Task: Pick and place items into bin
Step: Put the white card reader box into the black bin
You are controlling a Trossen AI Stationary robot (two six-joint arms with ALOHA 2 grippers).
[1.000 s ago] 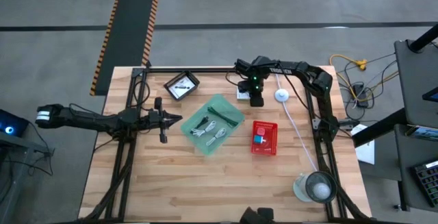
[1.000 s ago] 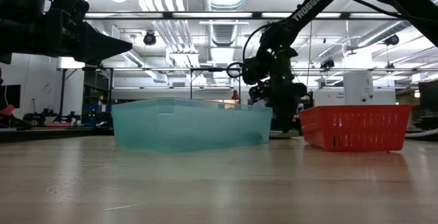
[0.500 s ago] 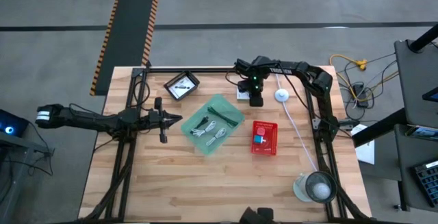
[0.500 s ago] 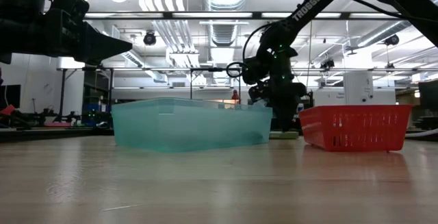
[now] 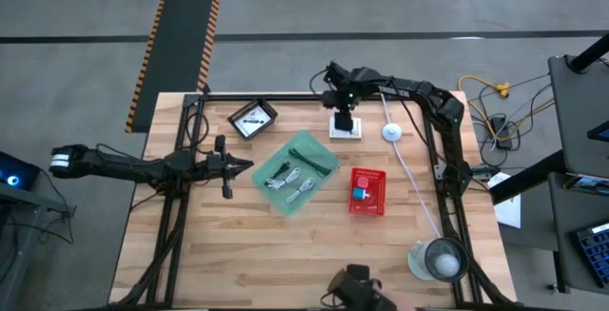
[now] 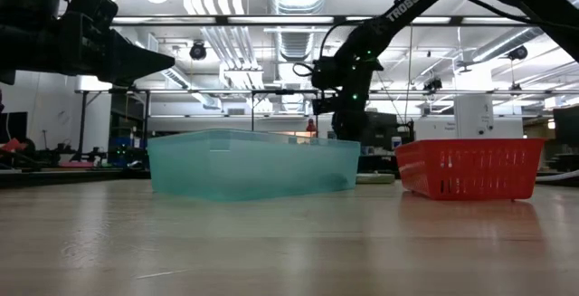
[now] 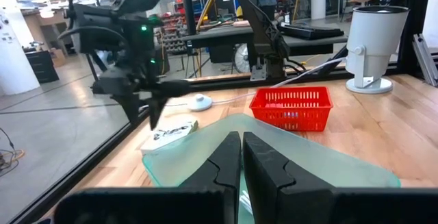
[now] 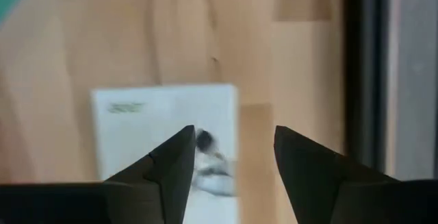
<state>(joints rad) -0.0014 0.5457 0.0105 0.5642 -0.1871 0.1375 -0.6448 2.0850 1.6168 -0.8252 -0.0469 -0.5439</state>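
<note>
A flat white printed packet [image 5: 345,129] lies on the table near the far edge, beyond the teal bin [image 5: 300,173]. My right gripper [image 5: 341,115] hangs just above it, open; in the right wrist view the packet [image 8: 164,131] shows between and past the fingers, which do not touch it. White coiled cables [image 5: 295,184] lie in the bin. My left gripper [image 5: 233,165] waits shut at the bin's left side, above the table, with nothing in it.
A red basket [image 5: 367,190] stands right of the bin. A black tray [image 5: 253,119] with small pieces sits at the far left. A white round puck [image 5: 391,132] with its cable lies right of the packet, and a white cup-like stand [image 5: 438,259] is at the near right.
My right gripper has risen from table height at the packet's near-right side and gone toward the far edge and a little left. It now hangs over the packet, which lies uncovered on the table.
</note>
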